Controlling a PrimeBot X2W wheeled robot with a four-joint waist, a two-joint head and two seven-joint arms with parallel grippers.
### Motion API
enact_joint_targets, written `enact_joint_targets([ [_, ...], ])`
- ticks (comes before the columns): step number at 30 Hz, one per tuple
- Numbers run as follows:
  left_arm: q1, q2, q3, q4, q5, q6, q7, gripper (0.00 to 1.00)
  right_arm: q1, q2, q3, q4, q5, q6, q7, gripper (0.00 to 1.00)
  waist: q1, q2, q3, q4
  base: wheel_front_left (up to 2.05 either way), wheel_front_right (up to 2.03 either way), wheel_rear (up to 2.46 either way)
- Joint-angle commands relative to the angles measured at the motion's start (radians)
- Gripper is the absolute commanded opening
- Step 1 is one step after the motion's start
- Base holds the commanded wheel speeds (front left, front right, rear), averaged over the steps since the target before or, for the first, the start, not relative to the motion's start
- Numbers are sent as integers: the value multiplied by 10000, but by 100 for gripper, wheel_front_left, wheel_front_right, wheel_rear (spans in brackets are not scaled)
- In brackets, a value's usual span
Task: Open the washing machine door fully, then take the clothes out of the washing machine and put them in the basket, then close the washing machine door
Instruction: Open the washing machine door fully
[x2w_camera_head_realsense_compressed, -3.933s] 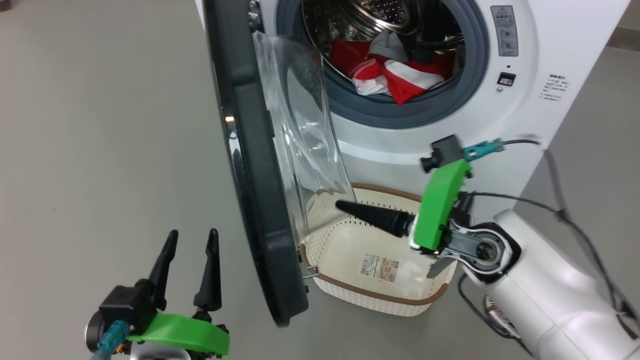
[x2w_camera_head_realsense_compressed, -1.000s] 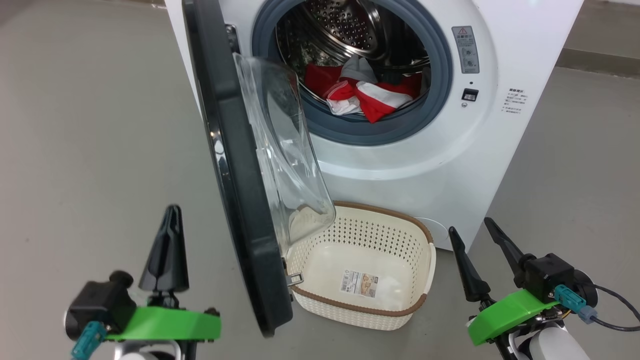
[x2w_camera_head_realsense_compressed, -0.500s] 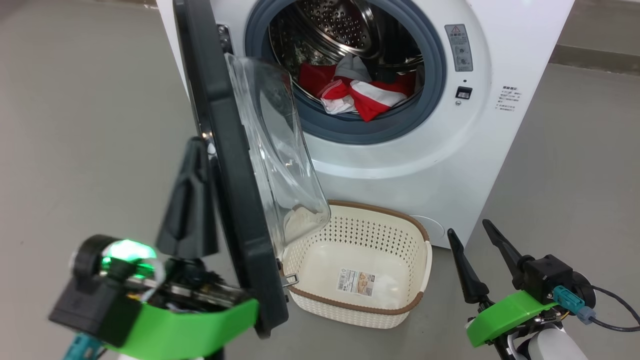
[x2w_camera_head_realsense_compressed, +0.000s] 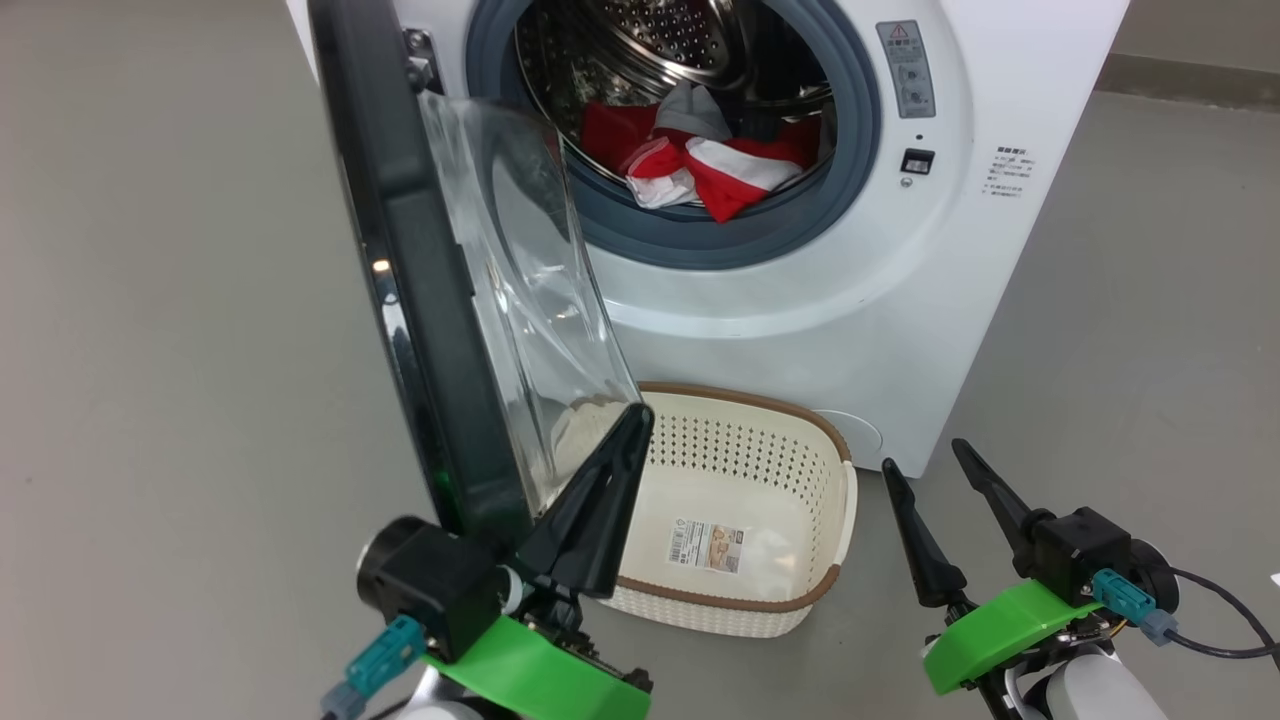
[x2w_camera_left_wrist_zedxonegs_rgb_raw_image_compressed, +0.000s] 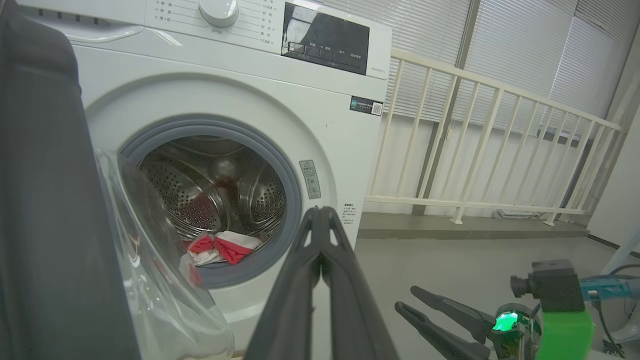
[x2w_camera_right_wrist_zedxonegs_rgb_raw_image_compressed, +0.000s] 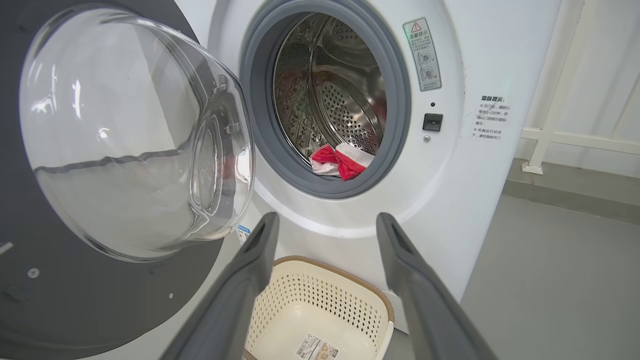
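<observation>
Door (x2w_camera_head_realsense_compressed: 420, 300) swung out; clothes (x2w_camera_head_realsense_compressed: 700, 165) in the machine (x2w_camera_head_realsense_compressed: 900, 300).
Left gripper (x2w_camera_head_realsense_compressed: 632, 425), fingers pressed together, empty, sits by the door's lower edge near the basket (x2w_camera_head_realsense_compressed: 740, 440); right gripper (x2w_camera_head_realsense_compressed: 922, 455), fingers wide, empty, hovers right of it.

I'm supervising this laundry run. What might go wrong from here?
1. The washing machine door stands only partly open, its glass bowl hanging over the basket; clothes pulled out could snag on it or miss.
2. The shut left pincer sits close beside that curved glass; a push there may slip off and strike the basket.
</observation>
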Motion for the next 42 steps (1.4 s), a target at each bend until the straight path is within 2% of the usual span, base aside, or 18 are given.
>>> enact_joint_targets([
  [1, -1, 89, 251, 101, -349, 81, 99, 0, -473, 16, 253, -198, 71, 65, -65, 100, 1, 0, 90, -72, 0, 0, 0],
  [10, 70, 113, 357, 1189, -819, 345, 546, 0, -593, 16, 174, -216, 115, 65, -65, 100, 1, 0, 291, -125, 0, 0, 0],
  [15, -1, 213, 701, 1549, -823, 717, 520, 0, -648, 16, 216, -206, 135, 65, -65, 100, 1, 0, 374, -85, 0, 0, 0],
  [29, 332, 593, 1485, 1128, -919, 1558, 613, 0, -606, 16, 171, -61, -30, 65, -65, 100, 1, 0, 415, 374, 0, 0, 0],
  [42, 653, 817, 1975, 888, -1097, 1967, 555, 0, -516, 16, 84, 2, -372, 65, -65, 100, 1, 0, 504, 1119, 0, 0, 0],
])
